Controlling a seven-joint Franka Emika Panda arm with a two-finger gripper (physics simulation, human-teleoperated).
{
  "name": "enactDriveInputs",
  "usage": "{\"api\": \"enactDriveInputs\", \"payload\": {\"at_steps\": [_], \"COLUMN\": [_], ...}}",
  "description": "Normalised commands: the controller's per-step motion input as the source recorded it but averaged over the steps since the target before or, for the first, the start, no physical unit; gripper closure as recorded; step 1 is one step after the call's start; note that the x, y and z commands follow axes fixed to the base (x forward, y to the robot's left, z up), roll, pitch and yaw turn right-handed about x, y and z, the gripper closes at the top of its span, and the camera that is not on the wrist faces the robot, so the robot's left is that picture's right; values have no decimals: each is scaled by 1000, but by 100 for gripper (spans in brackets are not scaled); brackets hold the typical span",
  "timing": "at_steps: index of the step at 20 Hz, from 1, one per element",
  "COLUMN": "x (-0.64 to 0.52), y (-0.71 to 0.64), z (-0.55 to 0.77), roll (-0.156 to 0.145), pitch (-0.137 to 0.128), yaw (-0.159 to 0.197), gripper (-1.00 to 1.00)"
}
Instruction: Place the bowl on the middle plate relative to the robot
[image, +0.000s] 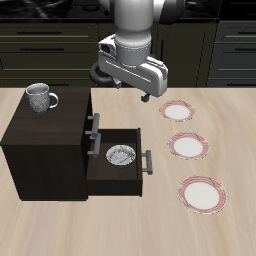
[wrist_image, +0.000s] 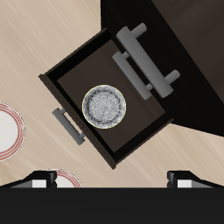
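From the front camera, the robot arm fills the upper middle of the frame, its pincer (image: 128, 88) hanging high above the desk (image: 60, 225) with nothing in it. How far its fingers are spread, I cannot tell from here. Below it, in the left half, sits a dark cabinet (image: 45, 140) with a grey patterned mug (image: 41, 97) standing on its top near the upper left. The cabinet's lower drawer (image: 122, 165) is pulled out toward the centre of the frame, and there is the bowl (image: 121, 155), lying inside that open drawer, upright. Down the right side run three plates with red-striped rims: one plate (image: 178, 111) highest up, the middle plate (image: 187, 146) just below it, and a third plate (image: 200, 193) lowest, nearest the desk's front edge. All three sit apart from each other and from the cabinet.

Over to the wrist camera, looking straight down. The bowl (wrist_image: 105, 106) sits right in the centre, inside the open drawer (wrist_image: 149, 118), clear of its walls. Three handles show: the drawer handle (wrist_image: 68, 124) and two other handles on the cabinet front. The fingertips (wrist_image: 42, 180) stand wide apart, so the pincer (wrist_image: 112, 179) is open and empty. A plate (wrist_image: 9, 129) shows partly at the frame's edge, and another plate (wrist_image: 63, 178) peeks in beside a fingertip.
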Motion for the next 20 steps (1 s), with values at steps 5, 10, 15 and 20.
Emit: {"api": "enactDriveInputs", "payload": {"at_steps": [5,10,15,20], "x": [58,15,14,58], "y": [-136,-74,-63,-194], "z": [-77,7,-212,-161], "roll": [6,1,25,6], "pitch": [-28,-28,-9,-34], "yaw": [-165,-48,-105,-79], "gripper": [-100,-100,-100,-100]}}
